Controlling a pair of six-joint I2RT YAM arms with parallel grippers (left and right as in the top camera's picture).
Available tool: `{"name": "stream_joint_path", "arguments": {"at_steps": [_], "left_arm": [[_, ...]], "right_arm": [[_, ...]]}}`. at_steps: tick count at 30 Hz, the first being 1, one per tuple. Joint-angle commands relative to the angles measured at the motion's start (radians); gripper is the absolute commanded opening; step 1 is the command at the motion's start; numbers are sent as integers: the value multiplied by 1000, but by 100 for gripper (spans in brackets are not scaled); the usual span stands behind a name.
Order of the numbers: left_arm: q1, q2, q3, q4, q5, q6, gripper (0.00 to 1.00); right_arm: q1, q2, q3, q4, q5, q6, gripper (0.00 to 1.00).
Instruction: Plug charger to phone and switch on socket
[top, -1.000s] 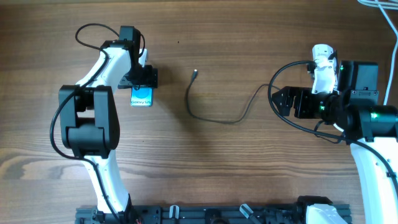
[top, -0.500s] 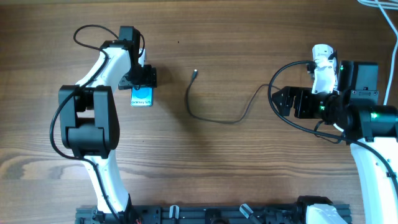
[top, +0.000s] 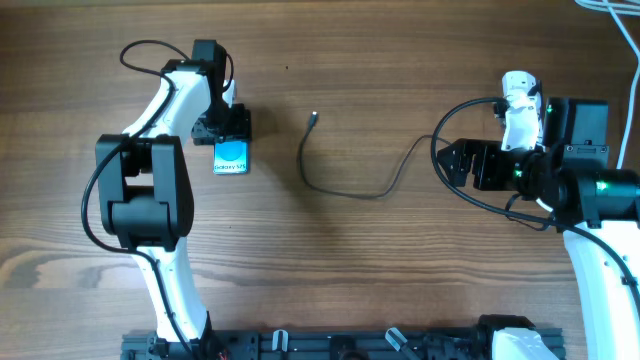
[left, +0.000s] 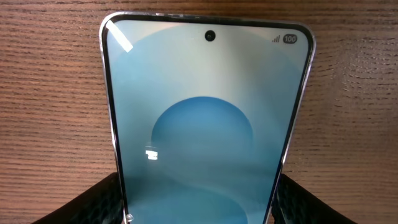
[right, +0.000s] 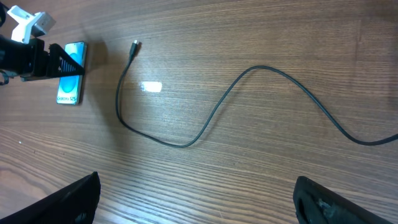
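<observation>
The left fingers (left: 93, 202) were clenched on the long edges of the phone (left: 199, 124). The phone, flat on the counter (left: 348, 124), had shifted slightly toward the charger (top: 340, 185), whose plug tip (top: 314, 118) lay well apart. The right fingers (right: 68, 199) hung released and empty, so alignment seemed underway, with plugging not yet begun.

A thin black charger (right: 205, 127) winds across the wooden table (right: 261, 37) from the right edge to its plug tip (right: 135, 45) at upper left. Further left lies the phone (right: 69, 84), the left gripper (right: 64, 62) reaching onto it. The right gripper (right: 196, 182) shows only two dark fingertips (right: 78, 202), spread into the bottom corners.
</observation>
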Motion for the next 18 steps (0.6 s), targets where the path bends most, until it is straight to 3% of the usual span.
{"name": "stream_joint_path", "arguments": {"at_steps": [1, 18], "left_arm": [[-3, 6, 30, -6, 16, -13, 69], [-3, -163, 147, -36, 16, -107, 70]], "right_arm": [[6, 8, 21, -1, -19, 0, 100], [6, 8, 21, 0, -19, 0, 100]]}}
